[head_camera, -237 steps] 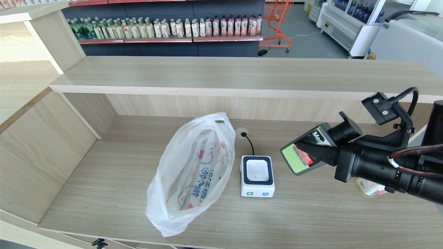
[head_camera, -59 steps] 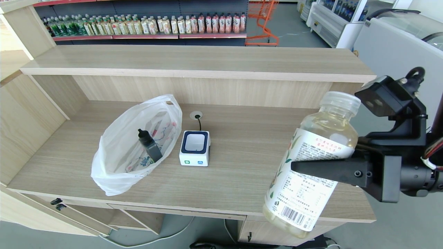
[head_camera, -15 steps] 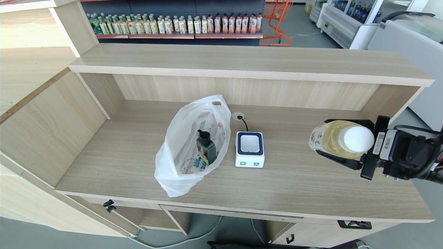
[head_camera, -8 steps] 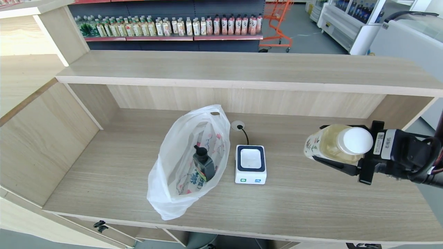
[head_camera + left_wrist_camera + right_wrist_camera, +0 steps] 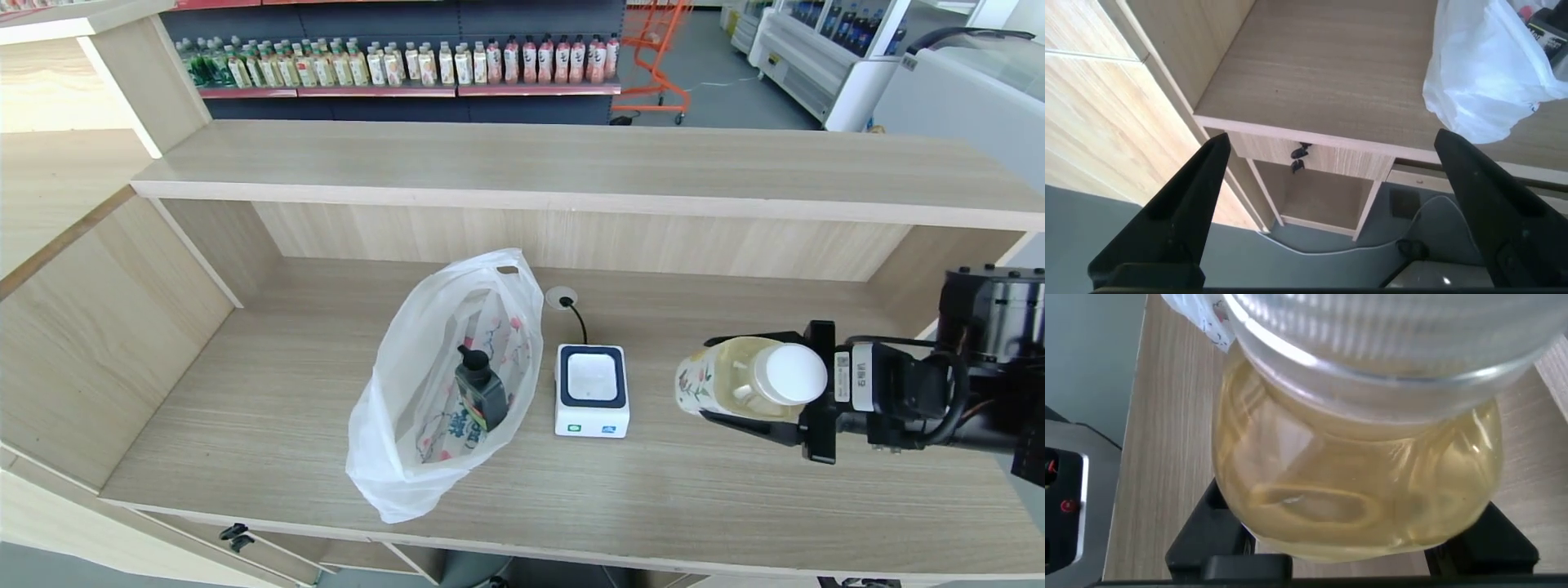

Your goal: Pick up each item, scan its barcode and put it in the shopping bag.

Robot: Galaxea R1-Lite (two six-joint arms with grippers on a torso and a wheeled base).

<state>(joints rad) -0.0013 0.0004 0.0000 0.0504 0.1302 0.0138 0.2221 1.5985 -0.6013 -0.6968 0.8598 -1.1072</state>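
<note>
The left gripper hangs nearest, off the front edge of the counter above a drawer. Its fingers are spread wide with nothing between them, so it is probably kept back to leave the work space free.

Further in, on the robot's right, the right gripper is clamped on a clear bottle of pale yellow drink. One finger lies along each side of the body. The bottle lies on its side, with its white cap turned back toward the robot and its base toward the middle of the counter. It appears to be held off the wood. This sideways hold probably serves to turn the label down or sideways for reading. The barcode itself cannot be seen.

Near the bottle's base sits the white scanner, window up, its cable running back into a hole in the counter. Touching its other side, the white shopping bag lies with its mouth open, ready to receive goods. A dark bottle already rests inside.

Beyond the raised back ledge, store shelves carry rows of drinks.
</note>
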